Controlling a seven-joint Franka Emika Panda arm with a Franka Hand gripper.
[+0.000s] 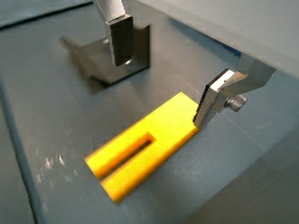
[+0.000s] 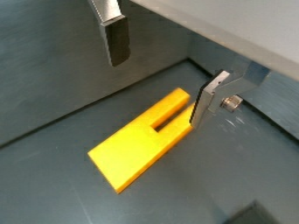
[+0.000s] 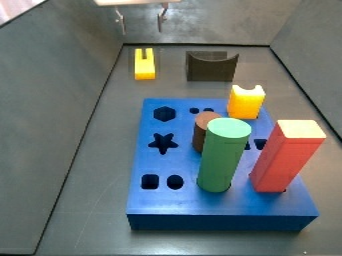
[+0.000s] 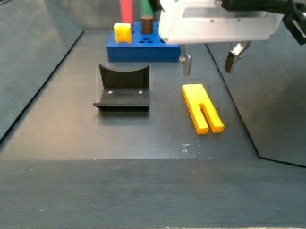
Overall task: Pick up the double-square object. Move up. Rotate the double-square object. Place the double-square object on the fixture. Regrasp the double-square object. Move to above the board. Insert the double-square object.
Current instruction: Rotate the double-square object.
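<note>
The double-square object (image 4: 201,107) is a long yellow-orange bar with a groove, lying flat on the dark floor, and shows in both wrist views (image 1: 146,144) (image 2: 135,144) and at the far end in a side view (image 3: 144,63). My gripper (image 4: 210,59) hangs open above the bar's far end, touching nothing, with both fingertips well above the bar and nothing between the fingers. The dark fixture (image 4: 123,87) (image 3: 210,66) stands beside the bar. The blue board (image 3: 174,190) with shaped holes lies apart from both.
On the board stand a green cylinder (image 3: 225,152), a red square block (image 3: 290,155), a short yellow-orange peg (image 3: 246,101) and a brown round piece (image 3: 207,128). Grey walls (image 3: 80,70) enclose the floor on all sides.
</note>
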